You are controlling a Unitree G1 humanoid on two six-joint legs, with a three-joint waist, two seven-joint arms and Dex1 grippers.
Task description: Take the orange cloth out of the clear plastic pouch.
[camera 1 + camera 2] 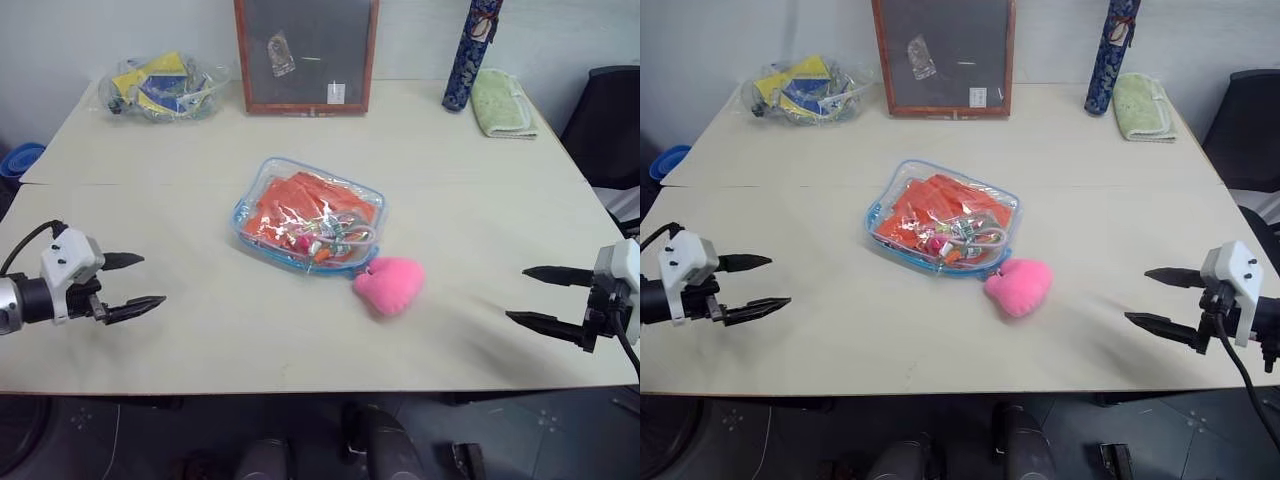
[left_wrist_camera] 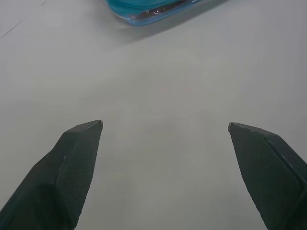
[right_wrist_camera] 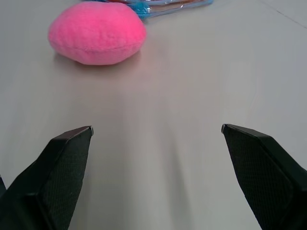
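Head view: clear plastic pouch [image 1: 308, 216] centre frame, orange cloth [image 1: 300, 205] inside. Left gripper [image 1: 128, 283] and right gripper [image 1: 540, 297] spread wide, empty.

Right wrist view: pink plush heart [image 3: 97, 32] upper left, touching pouch; risk of snagging it.

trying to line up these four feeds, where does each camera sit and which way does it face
Left eye view: on the head, looking forward and down over the beige table; open left gripper and open right gripper at the sides.
Right eye view: the head's other eye, same scene: clear plastic pouch with blue zipper edging holding the bright orange cloth.
Left wrist view: looks along the left gripper's fingers to the pouch's edge.
Right wrist view: faces the pink plush heart, which both eye views share.
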